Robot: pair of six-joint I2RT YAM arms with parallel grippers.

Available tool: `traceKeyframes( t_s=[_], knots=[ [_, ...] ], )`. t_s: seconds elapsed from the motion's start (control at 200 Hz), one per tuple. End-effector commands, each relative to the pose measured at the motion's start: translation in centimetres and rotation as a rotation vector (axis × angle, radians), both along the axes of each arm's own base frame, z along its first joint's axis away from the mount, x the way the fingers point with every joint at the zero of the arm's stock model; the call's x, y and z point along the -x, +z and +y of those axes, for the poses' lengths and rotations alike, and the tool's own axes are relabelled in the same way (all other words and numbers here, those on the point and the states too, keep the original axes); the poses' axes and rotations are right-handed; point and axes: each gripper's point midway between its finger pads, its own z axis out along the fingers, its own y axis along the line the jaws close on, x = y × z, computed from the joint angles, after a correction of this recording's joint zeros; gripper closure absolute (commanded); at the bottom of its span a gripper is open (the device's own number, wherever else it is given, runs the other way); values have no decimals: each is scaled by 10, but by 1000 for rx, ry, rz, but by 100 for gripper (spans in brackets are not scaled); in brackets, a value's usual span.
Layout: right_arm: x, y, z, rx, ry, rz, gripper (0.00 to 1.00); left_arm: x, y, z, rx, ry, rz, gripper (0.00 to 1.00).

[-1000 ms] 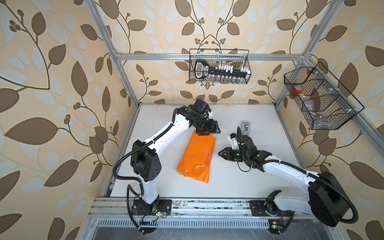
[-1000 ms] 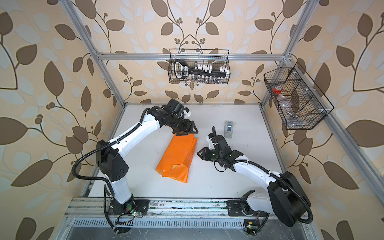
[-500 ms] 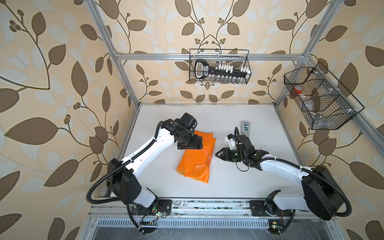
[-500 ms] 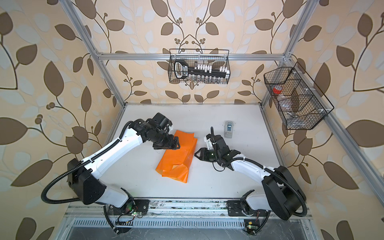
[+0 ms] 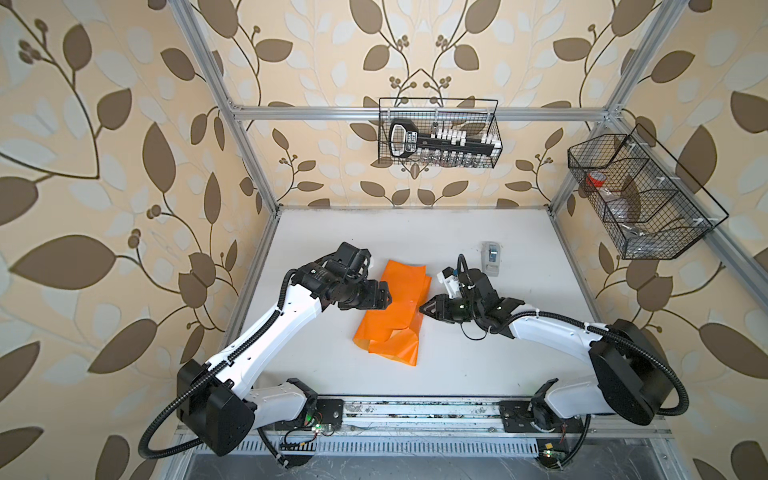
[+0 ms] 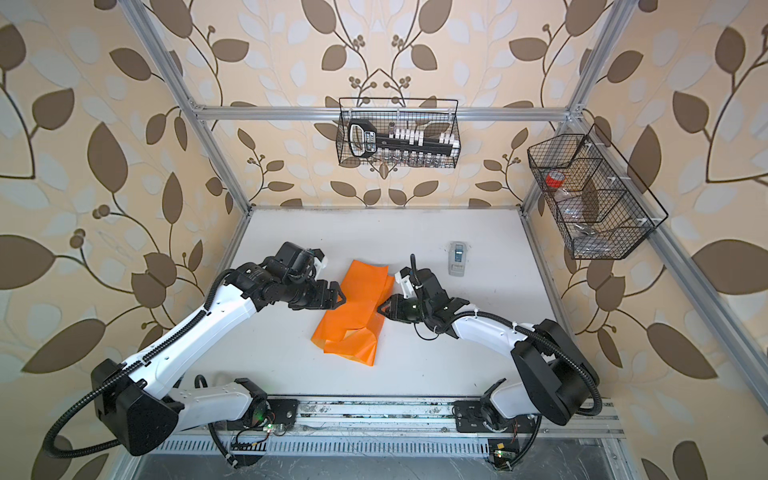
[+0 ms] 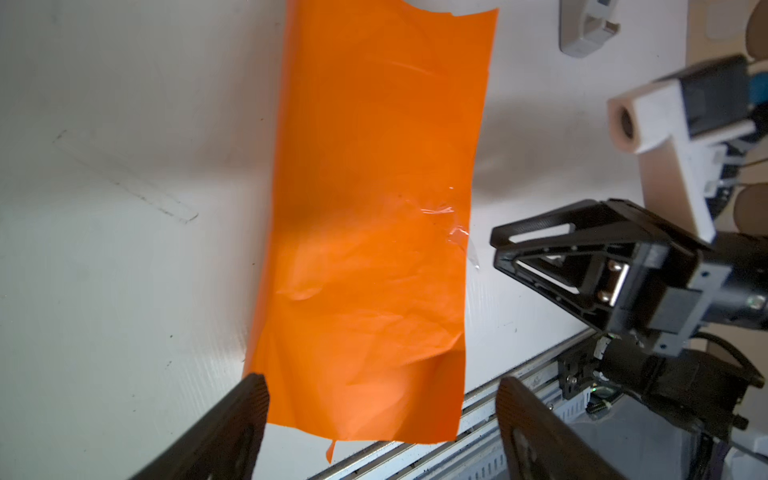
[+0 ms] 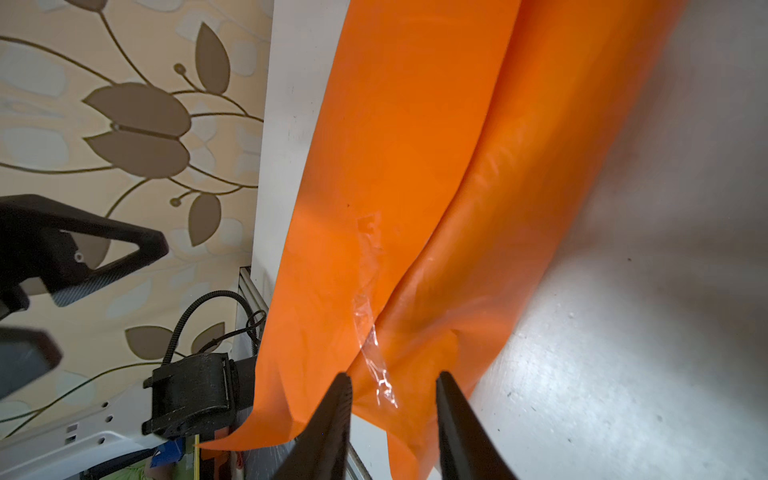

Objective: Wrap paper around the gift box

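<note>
The orange paper [image 5: 395,307] [image 6: 353,316] lies folded over into a long, creased bundle in the middle of the table. The gift box is hidden in every view. My left gripper [image 5: 388,297] [image 6: 343,299] hovers at the bundle's left edge, open wide, with nothing between its fingers. In the left wrist view the paper [image 7: 374,208] stretches away beyond my left gripper [image 7: 380,380]. My right gripper [image 5: 420,309] [image 6: 379,309] points at the bundle's right edge. Its jaws [image 8: 395,376] stand partly open at a fold of the paper [image 8: 395,145]. A crinkled clear tape strip [image 8: 370,332] runs along that fold.
A small grey-white tape dispenser [image 5: 490,257] [image 6: 457,257] [image 7: 582,29] stands on the table behind my right arm. One wire basket [image 5: 440,137] hangs on the back wall and another wire basket [image 5: 640,195] on the right wall. The metal rail [image 5: 415,415] runs along the table's front edge.
My left gripper has pulled back from the paper's far end to its left edge and opened wider. The paper's far end now lies uncovered. My right gripper has crept left towards the paper.
</note>
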Motion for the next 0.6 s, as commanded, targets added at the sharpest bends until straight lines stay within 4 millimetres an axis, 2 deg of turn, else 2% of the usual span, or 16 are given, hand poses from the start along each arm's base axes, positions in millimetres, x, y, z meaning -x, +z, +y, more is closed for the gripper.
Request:
traceKeyframes(
  t_s=[0.0,0.06,0.175,0.34,0.44,0.595],
  knots=[
    [-3,7,8,-26,5,3,62,-3,1,-12,-77,-80,-22,13],
    [-2,5,8,-21,3,12,62,-3,-6,-18,-110,-109,-1,16],
    [2,1,12,-24,12,23,62,2,-14,-27,-176,-166,-22,16],
    [5,1,21,-52,27,37,63,21,-24,-41,-209,-262,-28,15],
    [5,0,22,-57,25,41,65,26,-32,-40,-247,-271,-15,15],
    [3,2,21,-59,19,39,70,41,-39,-51,-296,-350,-32,14]
  ],
)
